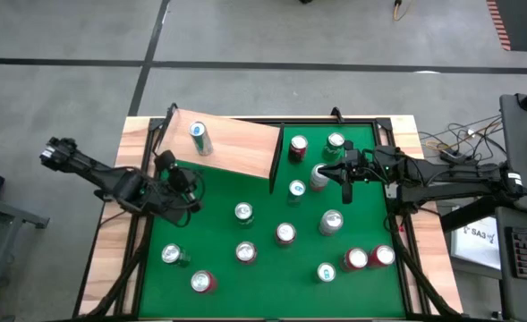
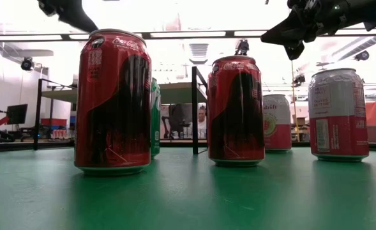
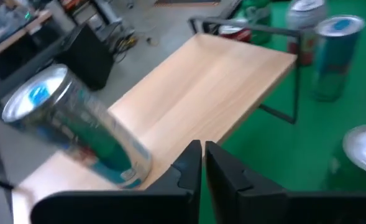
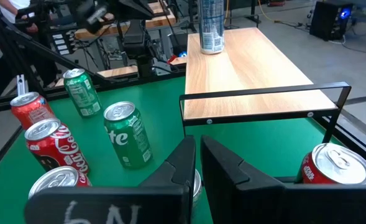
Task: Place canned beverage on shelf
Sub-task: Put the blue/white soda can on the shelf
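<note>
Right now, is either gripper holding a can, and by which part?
No. The left gripper is shut on nothing beside the shelf; its blue can stands free. The right gripper is shut, empty.

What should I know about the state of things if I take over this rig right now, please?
Left gripper: shut, empty, at the shelf's near edge.
Right gripper: shut, empty, over the green table, among the cans beside the shelf's dark end panel.
Done: one blue-topped can stands on the shelf, free of both grippers.
Left: about a dozen other cans are on the table, red, green and silver; none is held.
</note>
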Robot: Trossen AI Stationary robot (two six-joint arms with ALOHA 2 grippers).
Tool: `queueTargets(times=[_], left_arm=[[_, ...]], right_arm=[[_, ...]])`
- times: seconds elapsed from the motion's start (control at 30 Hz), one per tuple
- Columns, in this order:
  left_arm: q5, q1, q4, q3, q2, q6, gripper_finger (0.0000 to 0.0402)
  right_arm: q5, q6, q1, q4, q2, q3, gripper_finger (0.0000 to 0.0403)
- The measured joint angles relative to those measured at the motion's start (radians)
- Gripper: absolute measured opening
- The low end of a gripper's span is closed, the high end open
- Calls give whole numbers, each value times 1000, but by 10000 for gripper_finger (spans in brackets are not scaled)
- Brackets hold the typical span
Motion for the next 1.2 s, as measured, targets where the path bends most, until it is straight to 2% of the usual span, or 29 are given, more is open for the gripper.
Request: queueTargets(times=[0.2, 0.47, 0.8, 1.07, 1.2], left_arm=[[0, 103, 9, -47, -29, -17, 1], [51, 243, 49, -48, -30, 127, 0], [84, 313, 70, -50, -31, 249, 0], [166, 363, 78, -50, -31, 429, 0], [168, 397, 79, -50, -33, 482, 0]], right_arm=[[0, 6, 0, 0, 0, 0, 18], [0, 6, 0, 0, 0, 0, 18], [0, 5, 0, 0, 0, 0, 18], [0, 3, 0, 0, 0, 0, 18], [0, 3, 0, 0, 0, 0, 18]])
